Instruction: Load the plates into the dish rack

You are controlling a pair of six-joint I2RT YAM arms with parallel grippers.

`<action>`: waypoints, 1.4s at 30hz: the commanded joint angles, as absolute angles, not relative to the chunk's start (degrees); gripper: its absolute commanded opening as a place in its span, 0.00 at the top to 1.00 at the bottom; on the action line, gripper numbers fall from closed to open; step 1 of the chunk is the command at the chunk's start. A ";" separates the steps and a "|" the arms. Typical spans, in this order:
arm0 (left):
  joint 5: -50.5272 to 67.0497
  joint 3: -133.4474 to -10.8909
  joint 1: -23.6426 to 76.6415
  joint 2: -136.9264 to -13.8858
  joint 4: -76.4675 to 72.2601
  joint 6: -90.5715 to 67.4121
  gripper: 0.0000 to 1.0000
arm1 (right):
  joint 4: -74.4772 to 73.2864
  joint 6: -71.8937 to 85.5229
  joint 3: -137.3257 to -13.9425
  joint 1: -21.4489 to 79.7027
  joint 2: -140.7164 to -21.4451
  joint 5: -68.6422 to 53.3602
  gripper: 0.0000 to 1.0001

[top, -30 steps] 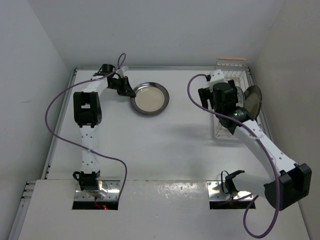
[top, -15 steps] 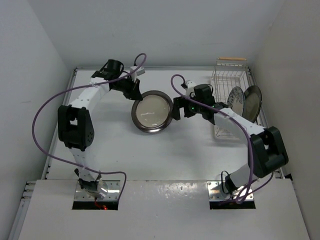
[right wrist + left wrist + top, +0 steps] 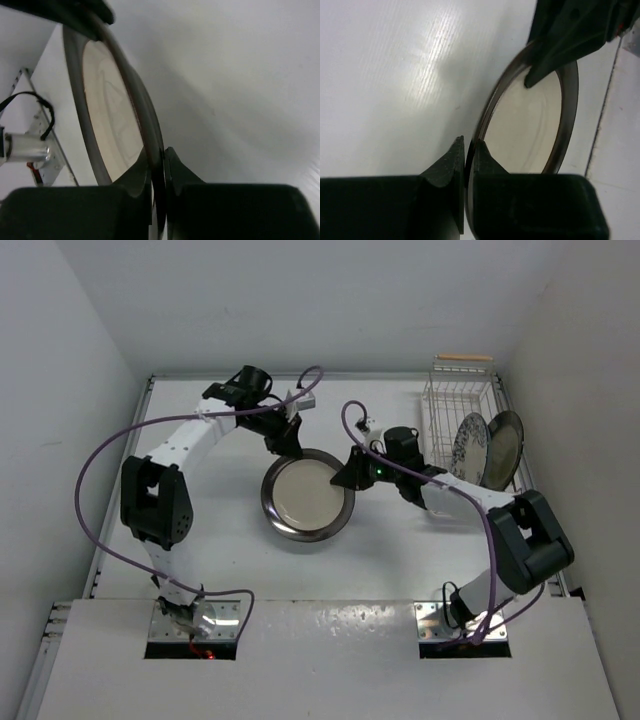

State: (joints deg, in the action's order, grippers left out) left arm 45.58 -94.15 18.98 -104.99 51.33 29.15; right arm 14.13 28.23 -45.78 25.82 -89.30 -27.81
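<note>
Currently the dark-rimmed cream plate (image 3: pixel 306 494) is held near the middle of the table (image 3: pixel 380 560), well apart from the dish rack (image 3: pixel 450 400). Its rim is clamped at two spots: the left gripper (image 3: pixel 468 152) is closed on the far-left edge and the right gripper (image 3: pixel 159 157) on the right edge. Inside the rack, at the far right, the blue-and-white patterned plate (image 3: pixel 466 446) and the plate with the black-and-grey rim (image 3: pixel 506 448) are stood on edge, side by side.
</note>
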 commanded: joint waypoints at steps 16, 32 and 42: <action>6.70 -109.15 15.83 -100.90 47.64 8.88 0.33 | 0.26 19.96 -55.70 26.46 -63.56 12.19 1.00; 4.66 -101.34 7.65 -97.03 45.26 7.82 0.31 | 11.60 -18.81 -61.10 24.36 -61.62 60.73 1.00; 5.71 -100.29 7.65 -97.03 45.26 7.82 0.31 | 0.18 1.98 -55.38 14.86 -60.12 51.33 1.00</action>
